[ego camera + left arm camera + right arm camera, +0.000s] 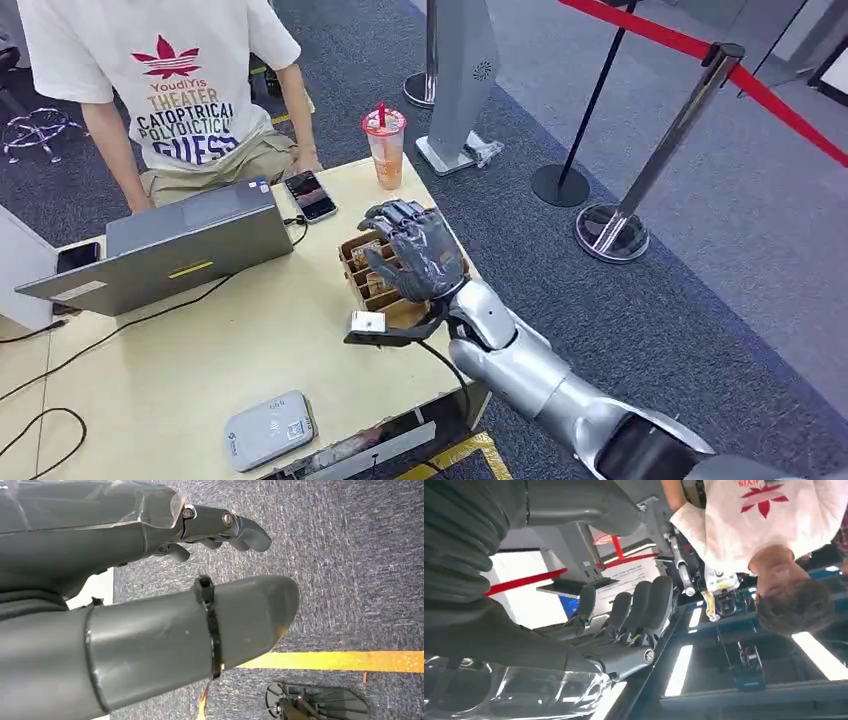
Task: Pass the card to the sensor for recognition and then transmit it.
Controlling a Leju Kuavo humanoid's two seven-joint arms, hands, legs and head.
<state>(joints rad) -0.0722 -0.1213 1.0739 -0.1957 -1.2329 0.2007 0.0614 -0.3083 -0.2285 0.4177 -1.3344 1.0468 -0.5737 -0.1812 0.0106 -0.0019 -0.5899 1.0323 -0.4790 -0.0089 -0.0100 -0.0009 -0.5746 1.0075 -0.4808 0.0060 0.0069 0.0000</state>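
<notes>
1. Right arm (560,385), silver: rising from the near right corner of the tabletop (200,370) and carrying the right hand (415,250) over the card box.
2. Right hand: hovering above the box with fingers (644,605) loosely curled and apart; nothing is visibly held. Judged to be reaching for a card, not yet gripping one.
3. Card box (375,280), brown, slotted: sitting at the right edge of the tabletop, partly covered by the hand. Individual cards are too hidden to pick out; presumably standing upright in the slots for easy pinching.
4. Sensor (268,430), grey pad reader: lying flat near the near edge, well apart from the box, face up for a card to be presented.
5. Left hand (150,605): hanging over carpet, fingers extended and holding nothing.
6. Laptop (170,250), phone (311,195), drink cup (384,145): occupying the far side.
7. Person (170,90): sitting behind the far edge, likely waiting to receive the card.
</notes>
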